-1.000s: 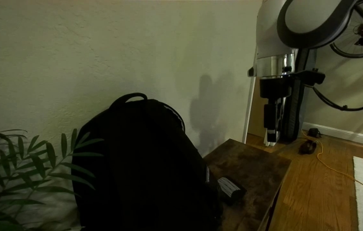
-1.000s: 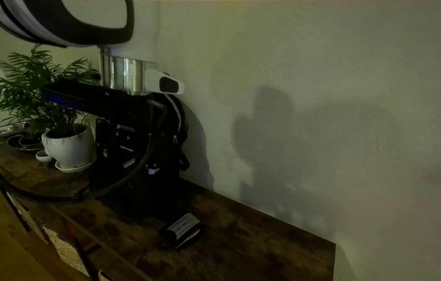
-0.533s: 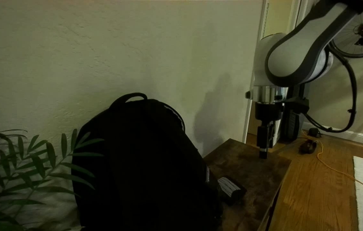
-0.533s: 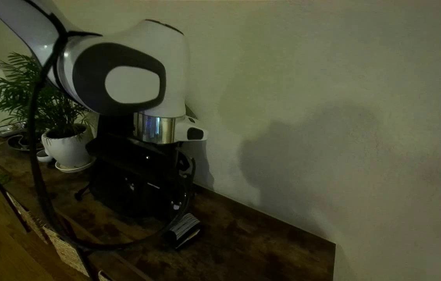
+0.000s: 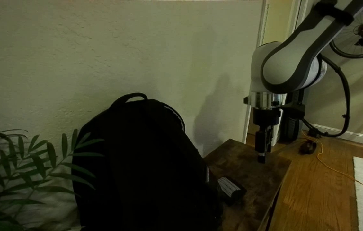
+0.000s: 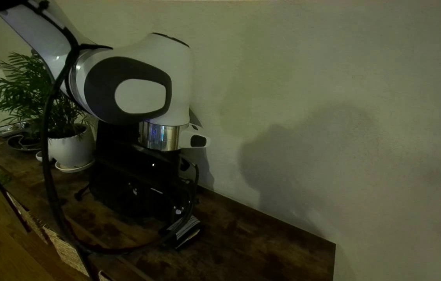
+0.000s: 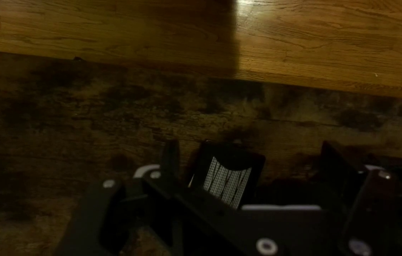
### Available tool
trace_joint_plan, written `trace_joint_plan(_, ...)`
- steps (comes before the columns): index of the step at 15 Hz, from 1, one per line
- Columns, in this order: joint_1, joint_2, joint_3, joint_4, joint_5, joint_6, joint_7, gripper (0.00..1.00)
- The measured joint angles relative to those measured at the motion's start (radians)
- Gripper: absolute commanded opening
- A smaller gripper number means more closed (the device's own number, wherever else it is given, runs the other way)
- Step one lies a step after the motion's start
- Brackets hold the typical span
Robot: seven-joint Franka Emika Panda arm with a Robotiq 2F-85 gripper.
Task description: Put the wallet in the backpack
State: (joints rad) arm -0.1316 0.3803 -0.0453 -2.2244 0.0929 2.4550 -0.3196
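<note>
The wallet (image 5: 229, 187), dark with a striped grey face, lies on the brown table beside the base of the large black backpack (image 5: 143, 166). Whether the two touch I cannot tell. My gripper (image 5: 265, 154) points down above the table, higher than the wallet and farther from the backpack in that exterior view. In the wrist view the gripper (image 7: 249, 154) has its fingers wide apart. Between them, below, shows the wallet (image 7: 227, 181), nearer the left finger and partly covered by the gripper's body. A cable crosses the wallet (image 6: 193, 222) in an exterior view, where the arm largely hides the backpack.
Plant leaves (image 5: 40, 170) reach in front of the backpack; their white pot (image 6: 72, 150) stands on the same table (image 6: 259, 249). A wall (image 6: 341, 97) runs along the table's back. Past the front edge is wooden floor (image 7: 311, 46) with an orange cord (image 5: 332, 166).
My arm has come down, fast at first and then slowly, bringing the gripper lower over the table and a little toward the backpack. The wallet and backpack have not moved.
</note>
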Motion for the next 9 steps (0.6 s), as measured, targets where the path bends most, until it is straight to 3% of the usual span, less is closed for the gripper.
trace_joint_plan(9, 0.0, 0.029, 0.005, 0.017, 0.008, 0.01, 0.003, 1.0)
